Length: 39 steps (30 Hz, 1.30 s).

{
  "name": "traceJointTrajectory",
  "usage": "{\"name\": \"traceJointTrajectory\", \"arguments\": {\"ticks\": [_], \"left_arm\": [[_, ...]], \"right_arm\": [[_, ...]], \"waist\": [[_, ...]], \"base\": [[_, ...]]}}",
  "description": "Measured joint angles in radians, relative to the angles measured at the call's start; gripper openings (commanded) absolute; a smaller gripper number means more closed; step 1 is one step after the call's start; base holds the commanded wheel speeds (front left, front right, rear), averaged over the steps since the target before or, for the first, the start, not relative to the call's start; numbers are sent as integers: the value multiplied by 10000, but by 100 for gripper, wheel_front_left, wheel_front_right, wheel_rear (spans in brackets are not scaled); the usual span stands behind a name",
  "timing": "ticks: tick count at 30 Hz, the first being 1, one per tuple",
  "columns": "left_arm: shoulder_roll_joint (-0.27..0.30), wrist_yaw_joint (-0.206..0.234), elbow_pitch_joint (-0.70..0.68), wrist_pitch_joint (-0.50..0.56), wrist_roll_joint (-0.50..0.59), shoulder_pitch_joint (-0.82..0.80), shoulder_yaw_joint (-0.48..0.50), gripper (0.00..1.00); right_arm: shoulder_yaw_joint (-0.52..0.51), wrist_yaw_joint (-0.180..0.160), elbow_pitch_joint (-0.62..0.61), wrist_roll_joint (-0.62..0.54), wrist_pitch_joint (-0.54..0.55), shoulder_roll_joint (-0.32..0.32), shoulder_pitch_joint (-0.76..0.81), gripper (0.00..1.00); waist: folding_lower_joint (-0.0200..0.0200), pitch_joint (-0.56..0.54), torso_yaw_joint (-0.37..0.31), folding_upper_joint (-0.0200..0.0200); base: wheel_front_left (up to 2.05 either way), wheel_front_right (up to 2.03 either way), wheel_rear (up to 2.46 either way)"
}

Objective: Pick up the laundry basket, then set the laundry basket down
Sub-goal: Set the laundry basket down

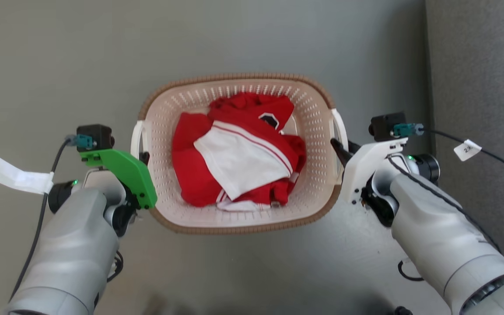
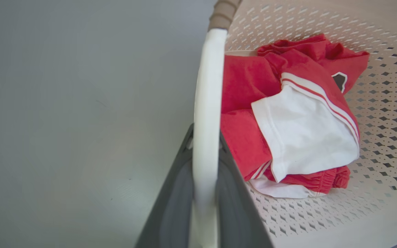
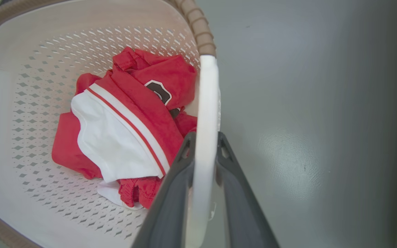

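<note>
Head view: the laundry basket (image 1: 234, 228) lies lengthwise between left end effector (image 1: 143, 158) and right end effector (image 1: 338, 148), each clamped on a side handle (image 1: 134, 139).

Matt plastic laundry basket (image 1: 164, 114), soft cloth (image 1: 190, 175)

The left hand (image 2: 205, 132) comes up from 6 o'clock, its two dark fingers (image 2: 174, 193) pressed against either side of the white handle (image 2: 210, 75) of the laundry basket (image 2: 391, 144). The handle runs up to the brown woven-look rim (image 2: 223, 13) at 12 o'clock. Toward 3 o'clock, a crumpled red garment (image 2: 246, 86) with a white striped panel (image 2: 305, 131) lies in the cream perforated interior. Grey floor (image 2: 74, 120) spreads toward 9 o'clock.
</note>
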Motion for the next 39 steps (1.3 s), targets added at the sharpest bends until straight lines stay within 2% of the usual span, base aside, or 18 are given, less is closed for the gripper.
{"name": "traceJointTrajectory", "arguments": {"ticks": [11,19,39], "left_arm": [[107,0,-144,-594,117,-845,19,0],[105,-4,-104,-836,117,-990,10,0],[6,-65,174,-968,117,-1389,-107,0]], "right_arm": [[142,-23,-38,-249,-523,-150,-1030,0],[-6,-21,56,-215,-704,-125,-1157,0],[-211,113,322,-38,-1097,-130,-1533,0]], "waist": [[0,1697,34,0],[-1,2417,24,0],[-3,3044,112,0]], "base": [[0,0,0],[0,0,0],[0,0,0]]}}
